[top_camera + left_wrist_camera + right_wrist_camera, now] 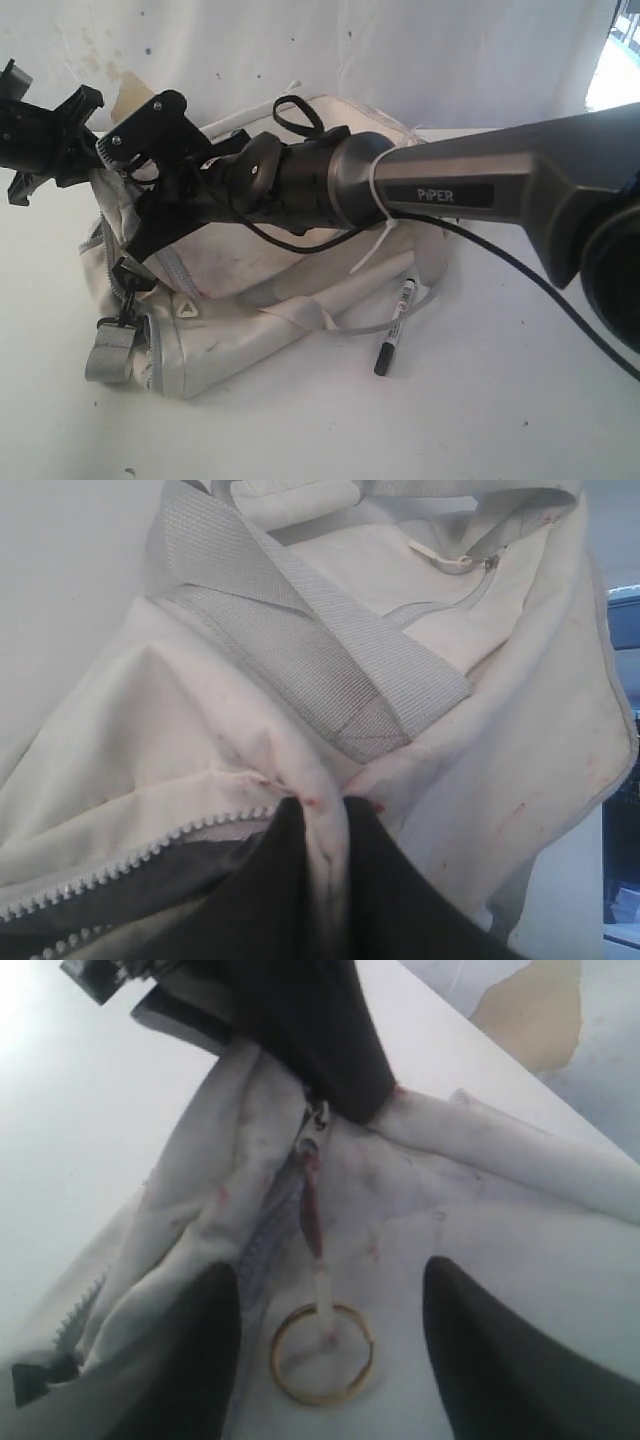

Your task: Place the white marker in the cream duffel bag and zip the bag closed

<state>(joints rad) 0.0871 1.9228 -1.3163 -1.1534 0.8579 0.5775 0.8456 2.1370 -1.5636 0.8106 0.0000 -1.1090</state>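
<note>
left tool [322,818] clamped on cream duffel bag [240,270] fabric at the zip end. right tool [325,1290] half open, with zip pull [311,1205] and gold ring [278,1360] lying between its fingers, long axis pointing at it. white marker [396,322] not in yet: on tabletop just beside bag, near-edge side.

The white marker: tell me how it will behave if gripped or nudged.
The marker looks slim, straight and hard, so it should stay stiff and feel light. Its round barrel lies flat on the table beside the bag, so a sideways push would probably roll it. The smooth-looking barrel may slip in a loose pinch.
</note>
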